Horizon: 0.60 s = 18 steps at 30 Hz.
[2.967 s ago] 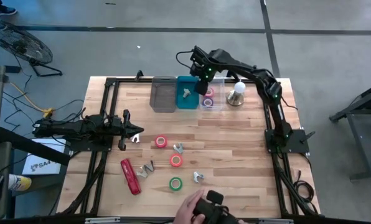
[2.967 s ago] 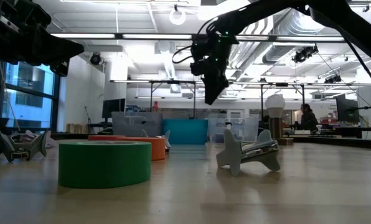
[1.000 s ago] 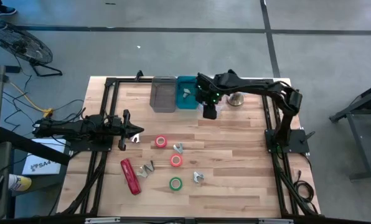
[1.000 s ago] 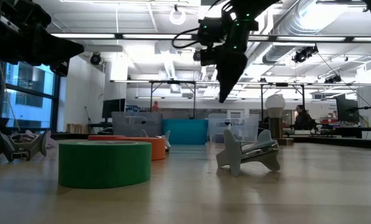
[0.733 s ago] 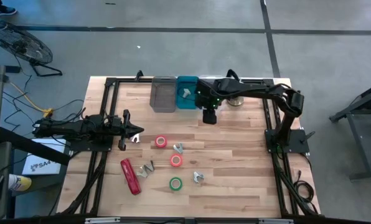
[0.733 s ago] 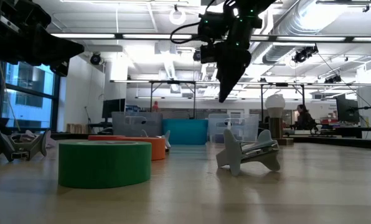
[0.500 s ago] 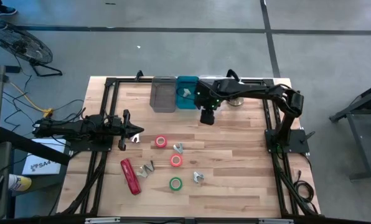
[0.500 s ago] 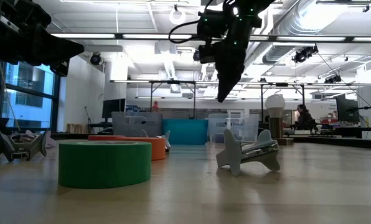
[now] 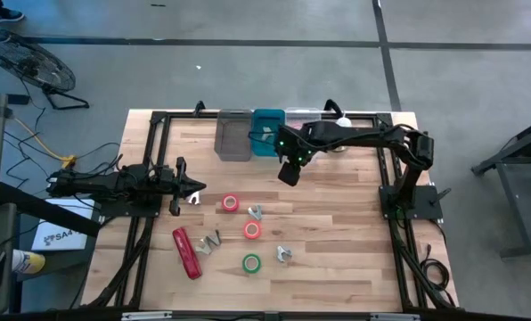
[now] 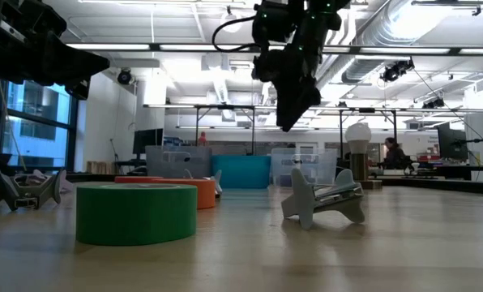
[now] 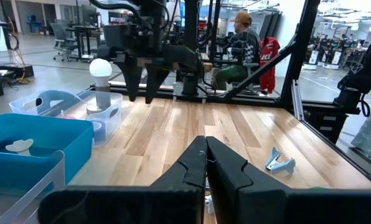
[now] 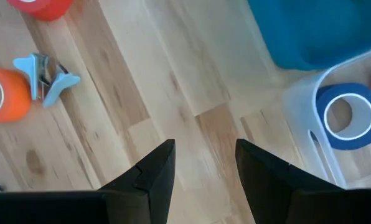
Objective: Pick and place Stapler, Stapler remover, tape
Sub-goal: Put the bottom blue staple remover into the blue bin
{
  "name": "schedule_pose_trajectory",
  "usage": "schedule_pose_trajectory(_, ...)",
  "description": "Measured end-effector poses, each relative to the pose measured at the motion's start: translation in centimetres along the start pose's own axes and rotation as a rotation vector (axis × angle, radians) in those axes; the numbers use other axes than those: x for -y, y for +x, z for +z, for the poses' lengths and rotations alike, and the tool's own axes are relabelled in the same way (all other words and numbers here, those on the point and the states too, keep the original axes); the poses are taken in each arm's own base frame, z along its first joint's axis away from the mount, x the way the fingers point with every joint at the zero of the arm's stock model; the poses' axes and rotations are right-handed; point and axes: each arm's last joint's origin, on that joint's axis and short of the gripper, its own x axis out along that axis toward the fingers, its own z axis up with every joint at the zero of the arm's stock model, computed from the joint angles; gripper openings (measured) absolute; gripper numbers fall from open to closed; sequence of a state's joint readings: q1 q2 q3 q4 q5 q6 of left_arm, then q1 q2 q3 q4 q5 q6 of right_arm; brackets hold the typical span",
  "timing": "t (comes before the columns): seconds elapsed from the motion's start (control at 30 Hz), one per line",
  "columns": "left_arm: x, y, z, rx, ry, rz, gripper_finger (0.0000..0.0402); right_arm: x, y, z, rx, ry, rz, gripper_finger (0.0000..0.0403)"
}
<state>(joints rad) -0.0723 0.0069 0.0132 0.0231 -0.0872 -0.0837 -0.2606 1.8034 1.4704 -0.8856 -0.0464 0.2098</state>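
Note:
The red stapler (image 9: 186,252) lies flat near the table's near-left part. Red tape (image 9: 231,203), orange tape (image 9: 252,230) and green tape (image 9: 250,263) lie flat in mid-table, with silvery staple removers (image 9: 255,211) (image 9: 283,254) (image 9: 210,241) among them. My right gripper (image 9: 289,171) hangs open above bare wood, just in front of the teal bin (image 9: 267,132), fingers pointing down. Its wrist view shows the orange tape (image 12: 2,93), a staple remover (image 12: 45,78) and a blue tape roll (image 12: 344,115) lying in the clear bin. My left gripper (image 9: 192,187) waits shut at the table's left.
A grey bin (image 9: 233,136), the teal bin holding a staple remover (image 11: 17,146), and a clear bin (image 11: 79,106) stand in a row at the far edge. A white bulb-shaped object (image 9: 341,122) stands beside them. Black frame rails run along both sides. People sit beyond the table.
My right gripper has moved away from the row of bins, toward the table's near edge and the tape rolls, staying above the table. Nothing on the table has moved.

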Motion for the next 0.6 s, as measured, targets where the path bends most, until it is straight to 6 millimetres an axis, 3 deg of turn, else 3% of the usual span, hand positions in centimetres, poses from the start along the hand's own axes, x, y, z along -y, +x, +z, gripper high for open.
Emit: schedule_pose_trajectory(0.6,0.0,0.0,0.0,0.0,0.0,0.0,0.0005,-3.2,1.9,-2.1,-0.045,0.078,0.035,0.016)
